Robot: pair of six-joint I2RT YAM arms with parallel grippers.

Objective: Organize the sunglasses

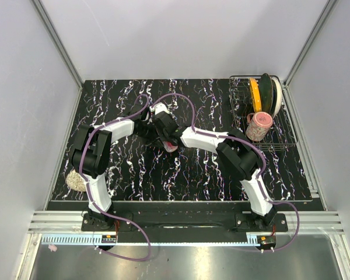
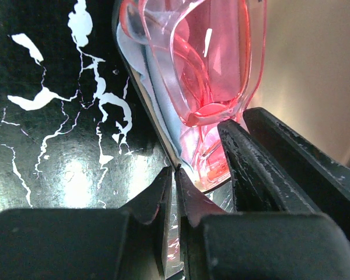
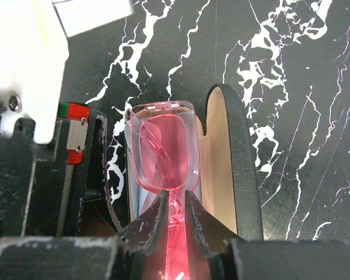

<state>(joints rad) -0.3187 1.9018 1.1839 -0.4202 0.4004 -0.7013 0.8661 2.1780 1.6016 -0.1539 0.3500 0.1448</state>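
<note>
The pink-tinted sunglasses (image 3: pixel 163 151), folded, lie lens-up inside an open black case (image 3: pixel 239 163) with a tan lining. My right gripper (image 3: pixel 176 201) is shut on their bridge. In the left wrist view the sunglasses (image 2: pixel 213 64) fill the top, with a light blue cloth (image 2: pixel 141 64) beneath them inside the case (image 2: pixel 303 76). My left gripper (image 2: pixel 176 172) is shut on the thin near wall of the case. In the top view both grippers meet mid-table, left (image 1: pixel 154 124) and right (image 1: pixel 168 142), and only a pink bit of the sunglasses (image 1: pixel 172 147) shows.
A wire rack (image 1: pixel 280 143) at the back right holds yellow and green discs and a pink-lidded jar (image 1: pixel 259 125). A beige sponge-like lump (image 1: pixel 76 181) lies at the front left edge of the black marbled table (image 1: pixel 198 175).
</note>
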